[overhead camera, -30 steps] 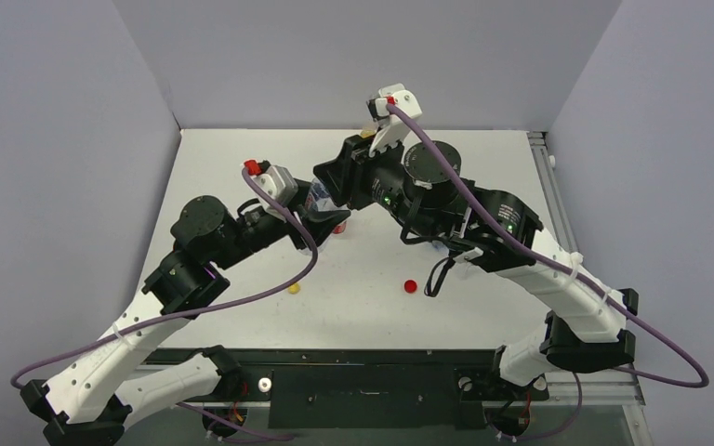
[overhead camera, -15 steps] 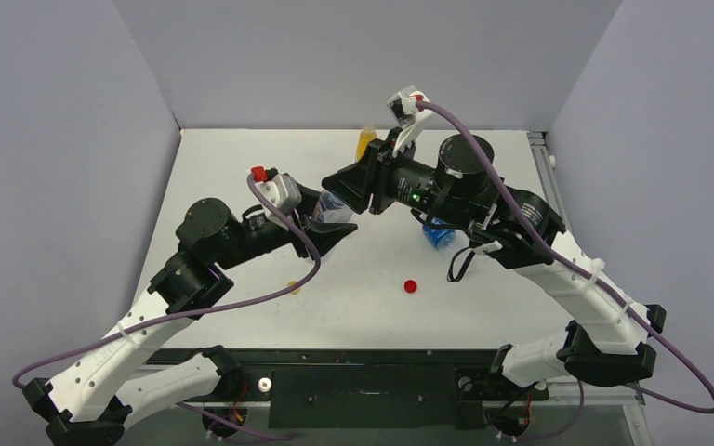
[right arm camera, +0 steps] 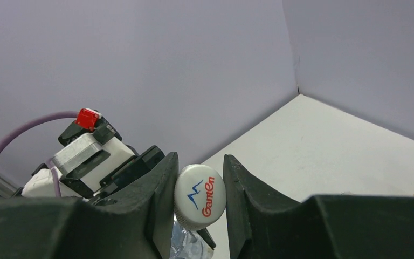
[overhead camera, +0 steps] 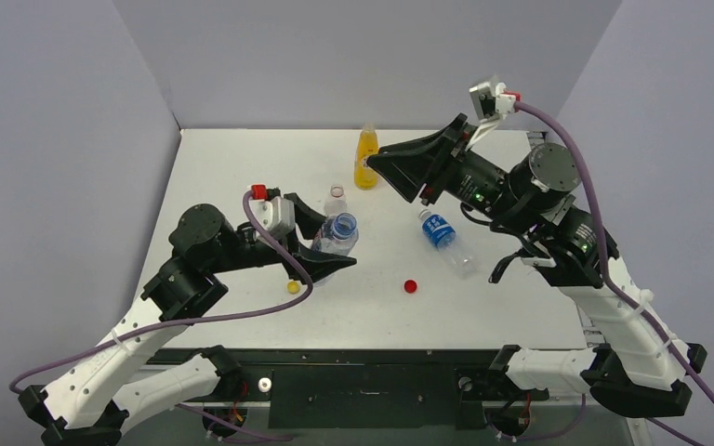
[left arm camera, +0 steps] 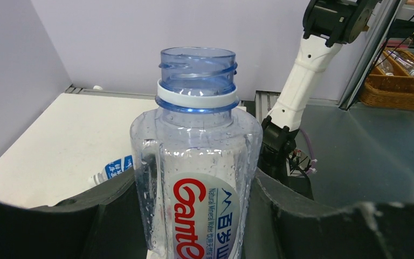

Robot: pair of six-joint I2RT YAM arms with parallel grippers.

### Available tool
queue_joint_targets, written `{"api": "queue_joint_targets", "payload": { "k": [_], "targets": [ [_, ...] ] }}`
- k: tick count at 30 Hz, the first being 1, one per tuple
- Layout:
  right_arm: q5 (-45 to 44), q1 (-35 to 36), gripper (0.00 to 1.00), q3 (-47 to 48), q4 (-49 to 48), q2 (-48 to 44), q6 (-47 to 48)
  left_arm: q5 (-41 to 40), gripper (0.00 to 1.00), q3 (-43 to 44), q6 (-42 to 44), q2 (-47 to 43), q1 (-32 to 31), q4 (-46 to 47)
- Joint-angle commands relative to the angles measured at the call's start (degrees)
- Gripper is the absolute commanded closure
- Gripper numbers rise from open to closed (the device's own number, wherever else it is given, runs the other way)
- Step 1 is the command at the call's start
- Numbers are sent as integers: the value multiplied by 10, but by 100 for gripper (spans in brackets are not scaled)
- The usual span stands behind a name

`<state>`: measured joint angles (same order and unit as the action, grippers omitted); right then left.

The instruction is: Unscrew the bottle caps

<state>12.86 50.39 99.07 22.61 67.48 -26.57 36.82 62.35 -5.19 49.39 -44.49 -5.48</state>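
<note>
My left gripper (overhead camera: 333, 238) is shut on the clear bottle with the red-white label (overhead camera: 338, 230), which stands upright between the fingers (left arm camera: 197, 178). Its threaded neck (left arm camera: 197, 65) is bare, with only a white ring under the threads. My right gripper (overhead camera: 389, 175) hangs above the table to the right of it, shut on a white bottle cap (right arm camera: 200, 197) printed with a blue and red logo, squeezed by its edges. A yellow cap (overhead camera: 293, 287) and a red cap (overhead camera: 410, 285) lie loose on the table.
An orange juice bottle (overhead camera: 365, 158) stands uncapped at the back, just left of my right gripper. A small clear bottle (overhead camera: 337, 195) stands behind the held one. A blue-labelled bottle (overhead camera: 442, 232) lies on its side under the right arm. Grey walls close in three sides.
My right gripper has pulled away from the held bottle, swinging right and back with the white cap. My left gripper has moved the bottle slightly nearer and to the right.
</note>
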Motion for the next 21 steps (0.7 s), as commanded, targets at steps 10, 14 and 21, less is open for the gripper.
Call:
{"api": "queue_joint_targets", "payload": {
  "k": [10,14,21],
  "targets": [
    [-159,-10,98,-214,15,5,29,-70,100,2,6,-43,6,3],
    [-187,4,94,-340,-57,22,2,-112,100,-13,6,-59,13,3],
    [-250,48,90,-417,-150,147,-13,-144,100,-13,-18,-68,32,2]
  ]
}}
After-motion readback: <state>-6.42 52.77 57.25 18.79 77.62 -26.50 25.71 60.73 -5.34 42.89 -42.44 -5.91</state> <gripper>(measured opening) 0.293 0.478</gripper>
